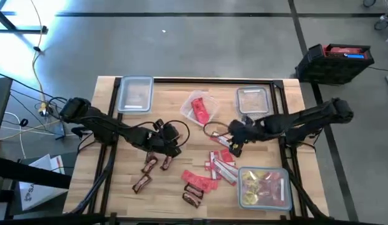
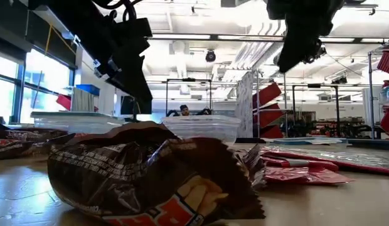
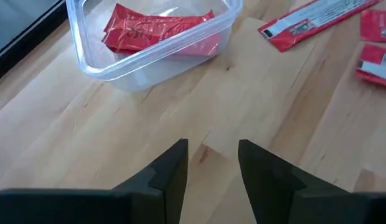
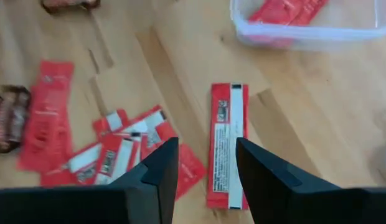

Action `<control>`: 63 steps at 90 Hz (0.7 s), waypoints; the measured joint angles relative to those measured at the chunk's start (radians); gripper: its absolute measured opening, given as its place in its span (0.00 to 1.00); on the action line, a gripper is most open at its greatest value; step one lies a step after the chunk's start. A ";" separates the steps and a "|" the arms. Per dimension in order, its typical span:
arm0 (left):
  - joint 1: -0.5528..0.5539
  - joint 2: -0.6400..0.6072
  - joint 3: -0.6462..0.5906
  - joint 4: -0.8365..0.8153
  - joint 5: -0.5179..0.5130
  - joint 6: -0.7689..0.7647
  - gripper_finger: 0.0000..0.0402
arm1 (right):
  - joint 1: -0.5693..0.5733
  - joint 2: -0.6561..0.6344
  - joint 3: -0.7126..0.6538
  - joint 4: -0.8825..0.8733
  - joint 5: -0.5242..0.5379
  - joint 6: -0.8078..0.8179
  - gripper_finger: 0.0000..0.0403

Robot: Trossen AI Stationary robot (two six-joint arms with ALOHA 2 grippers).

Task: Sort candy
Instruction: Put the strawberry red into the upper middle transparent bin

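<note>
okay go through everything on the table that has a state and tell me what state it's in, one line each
Left gripper: open, empty, above bare wood.
Right gripper: open, empty, over a red packet lying flat.
Middle container: open, holds red packets.
Front right container: closed, holds yellow and red candy.
Back left container: looks empty.
Back right container: contents unclear.
Brown bars: loose on the table.
Loose red packets: unsorted.

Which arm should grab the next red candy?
Probably the right: its open end effector hovers directly over a red packet. The left end effector, also open, sits over bare wood beside the container of red packets.
</note>
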 joint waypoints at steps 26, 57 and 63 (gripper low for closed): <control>0.000 0.000 0.000 0.016 0.001 0.006 0.31 | -0.023 0.276 0.000 0.060 -0.008 -0.016 0.33; 0.000 0.000 0.000 0.015 0.002 0.007 0.31 | -0.172 0.441 0.001 0.200 -0.116 -0.138 0.33; 0.000 0.000 0.000 0.013 0.002 0.007 0.31 | -0.185 0.441 0.001 0.211 -0.116 -0.149 0.33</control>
